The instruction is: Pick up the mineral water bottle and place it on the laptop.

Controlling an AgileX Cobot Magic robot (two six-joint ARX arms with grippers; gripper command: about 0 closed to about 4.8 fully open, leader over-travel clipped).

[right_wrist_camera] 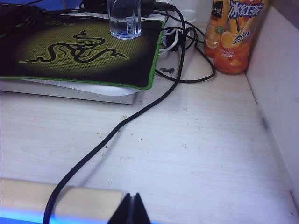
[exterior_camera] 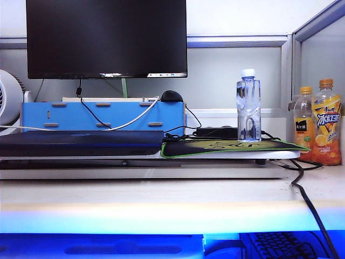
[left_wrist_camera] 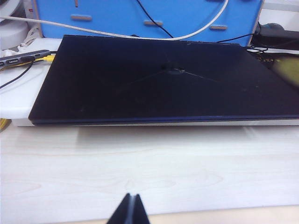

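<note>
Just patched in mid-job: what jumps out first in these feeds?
The clear mineral water bottle stands upright on the green-edged mouse pad, right of the closed dark laptop. A big black monitor looms behind, and two orange-drink bottles stand at far right. Both end effectors, left and right, sit shut at the table's near edge.

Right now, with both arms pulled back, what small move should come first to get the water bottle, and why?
Probably open the right gripper and ease it toward the mineral water bottle. The bottle stands upright on the mouse pad, on that arm's side, untouched, and both the right gripper and the left gripper are shut, well short of it.
</note>
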